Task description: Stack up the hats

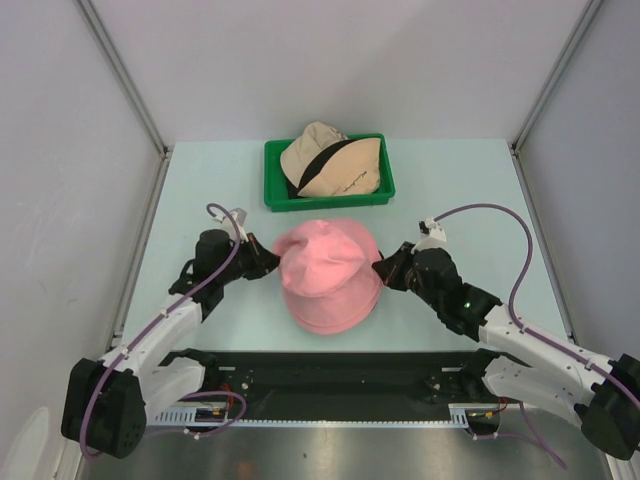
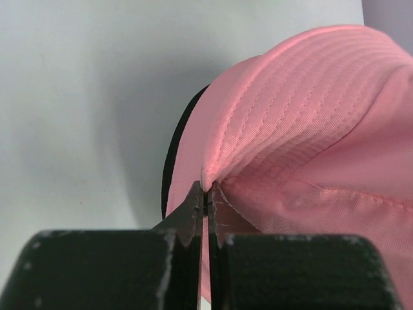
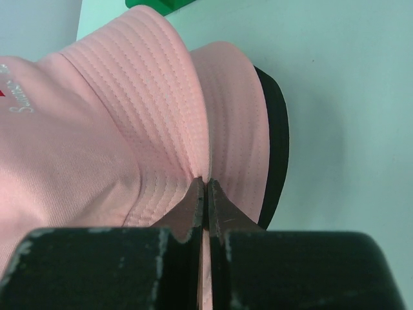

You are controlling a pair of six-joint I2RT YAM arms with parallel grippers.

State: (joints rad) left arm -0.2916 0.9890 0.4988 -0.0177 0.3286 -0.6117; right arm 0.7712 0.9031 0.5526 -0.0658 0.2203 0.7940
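Left gripper point(image 2: 205, 192): clenched on pink hat point(image 2: 310, 116)'s brim.
Right gripper point(image 3: 205, 186): pinched the opposite brim.
Black hat point(image 3: 279, 129): edge showed under that brim.
Beige hat point(image 1: 345, 170): lay beyond both grippers, in green tray point(image 1: 330, 201).

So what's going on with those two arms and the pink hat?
The left fingers and right fingers are each shut on the brim of the pink hat, on opposite sides, mid-table. Under it show a second pink hat and the edge of a black hat. A beige hat lies in the green tray.
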